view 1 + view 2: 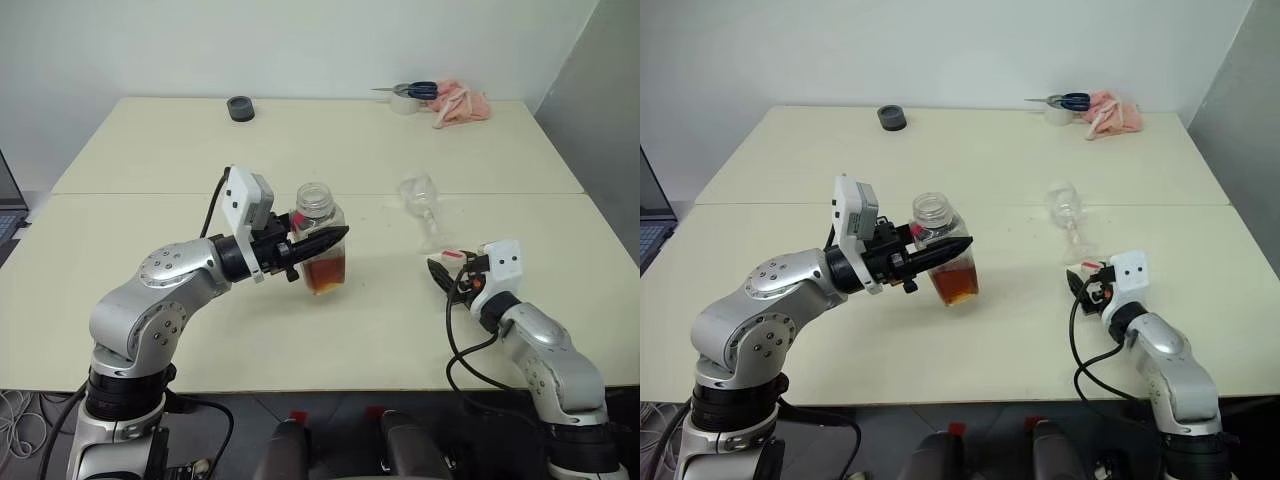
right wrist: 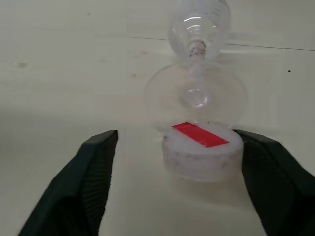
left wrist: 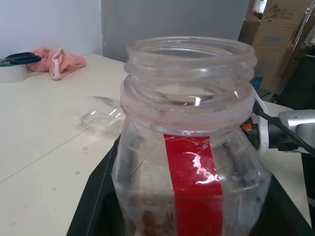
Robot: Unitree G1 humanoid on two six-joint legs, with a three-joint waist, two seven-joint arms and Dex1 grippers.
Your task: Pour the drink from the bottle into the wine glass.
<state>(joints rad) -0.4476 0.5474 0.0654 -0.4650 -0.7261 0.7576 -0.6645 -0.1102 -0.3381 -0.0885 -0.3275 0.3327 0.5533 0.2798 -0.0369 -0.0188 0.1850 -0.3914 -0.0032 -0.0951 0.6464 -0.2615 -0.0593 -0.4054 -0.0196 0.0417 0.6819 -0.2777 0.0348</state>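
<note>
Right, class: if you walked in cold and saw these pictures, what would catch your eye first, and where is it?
First, the open bottle near the table's middle, held off the surface in the shut left gripper, with the amber drink in its lower part. To its right stands the empty wine glass. The bottle's cap lies on the table by the glass's foot, between the fingers of the open right gripper.
</note>
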